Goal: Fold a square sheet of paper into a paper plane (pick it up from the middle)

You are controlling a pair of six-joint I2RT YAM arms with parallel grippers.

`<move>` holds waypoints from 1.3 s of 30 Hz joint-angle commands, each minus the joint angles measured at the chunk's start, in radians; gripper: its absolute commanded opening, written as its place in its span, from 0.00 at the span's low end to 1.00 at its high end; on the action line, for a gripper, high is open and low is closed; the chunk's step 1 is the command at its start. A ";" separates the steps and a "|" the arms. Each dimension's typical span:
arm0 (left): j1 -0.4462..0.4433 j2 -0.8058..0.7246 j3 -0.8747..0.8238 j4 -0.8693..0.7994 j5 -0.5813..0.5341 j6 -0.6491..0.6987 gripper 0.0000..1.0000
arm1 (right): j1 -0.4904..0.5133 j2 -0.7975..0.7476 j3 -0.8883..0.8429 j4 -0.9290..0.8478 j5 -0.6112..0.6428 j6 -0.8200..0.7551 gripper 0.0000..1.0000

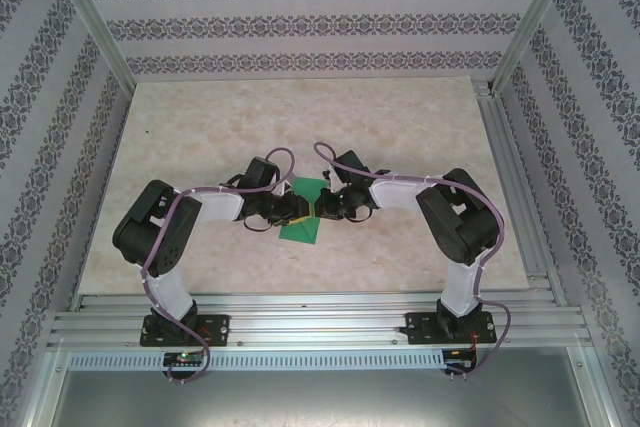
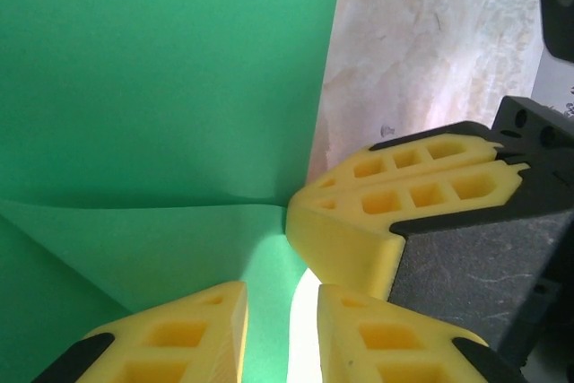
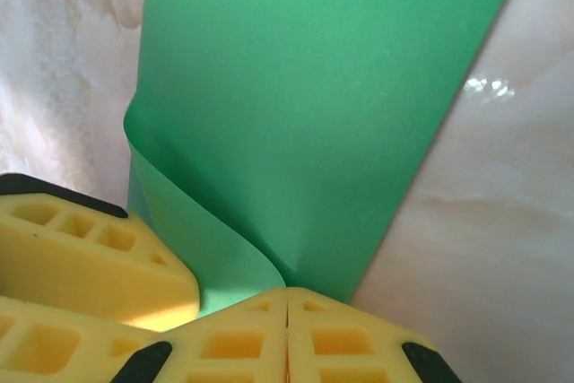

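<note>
The square sheet of paper [image 1: 300, 231] lay partly folded on the table [image 1: 200, 137], about the table's middle and a little toward its near edge. One flap was lifted off the table in a soft roll rather than a pressed crease. Your right gripper [image 3: 287, 311], over the table's middle, had its fingertips closed flush together on the rolled edge of the sheet, so it looked to be pinching the paper. Your left gripper [image 2: 282, 325] faced it tip to tip, just left of the table's centre. Its jaws were only narrowly parted, with green paper lying in the gap and not visibly clamped. To fold well here, you likely needed to hold that pinch firm, lay the lifted flap squarely onto the layer flat on the table, and press along the bend from the pinched end outward until it set sharp; a drag from the looser hand could skew it. The paper was thin, matte, bright green and unmarked, with straight edges, one firm crease and a fainter diagonal. The fingertips were yellow, blocky and moulded with square pockets, on black bodies. The table was pale, marbled and faintly glossy.
</note>
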 commanded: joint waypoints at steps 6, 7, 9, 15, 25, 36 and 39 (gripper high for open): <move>-0.015 0.008 0.033 -0.004 0.018 0.032 0.29 | -0.010 0.028 0.051 -0.007 0.038 -0.034 0.07; -0.015 0.008 0.033 -0.005 0.018 0.032 0.29 | -0.010 0.031 0.054 -0.008 0.039 -0.035 0.07; -0.015 0.010 0.034 -0.005 0.018 0.035 0.30 | -0.010 0.037 0.060 -0.010 0.039 -0.036 0.07; -0.015 0.019 0.035 -0.009 0.016 0.035 0.30 | -0.010 0.040 0.058 -0.013 0.042 -0.037 0.08; -0.016 0.027 0.035 -0.029 -0.003 0.042 0.29 | -0.010 0.030 0.041 -0.011 0.035 -0.025 0.08; -0.019 0.055 0.043 -0.028 0.003 0.052 0.29 | -0.010 0.028 0.037 -0.018 0.049 -0.024 0.08; -0.019 0.061 0.043 -0.032 0.003 0.057 0.29 | -0.010 0.022 0.034 -0.025 0.054 -0.024 0.08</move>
